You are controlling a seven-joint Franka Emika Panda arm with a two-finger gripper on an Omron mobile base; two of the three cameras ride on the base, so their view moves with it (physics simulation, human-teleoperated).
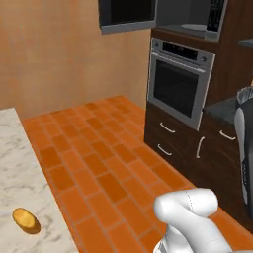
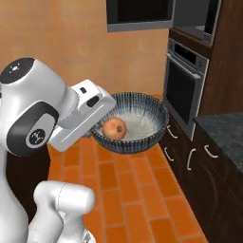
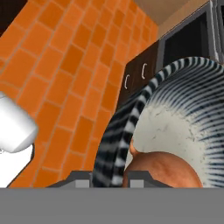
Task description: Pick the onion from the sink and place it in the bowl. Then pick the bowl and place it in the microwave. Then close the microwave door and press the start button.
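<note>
1. The robot's hand point(image 2: 97, 124) is clamped on the near rim of the bowl point(image 2: 142, 124), holding it level in the air above the orange tiled floor point(image 2: 137, 190); in the hand view the rim runs down between the finger tips at the bottom edge.
2. The bowl shows here as dark blue-and-white striped on its wall with a pale speckled inside, not clear glass.
3. The onion point(image 2: 114, 128), round and orange-tan, lies inside the bowl against the wall nearest the hand; the hand view shows it at the bottom, just beside the gripped rim point(image 3: 164, 173).
4. The bowl hangs in front of a steel-fronted oven point(image 2: 182, 88), set in dark brown cabinets point(image 2: 190, 161) with curved silver handles, and is apart from it.
5. Above the oven sits the microwave point(image 2: 197, 19), its grey cavity open to view and a keypad strip at its right edge.
6. The microwave door point(image 2: 140, 14), a black glass panel, stands swung out to the left at the top of the right base view.
7. In the left base view a yellow-brown potato point(image 1: 24, 219) rests on a pale marble worktop point(image 1: 20, 168) at the lower left, well apart from the oven across the floor.
8. A dark speckled worktop point(image 2: 223, 130) tops the cabinets to the right of the oven.
</note>
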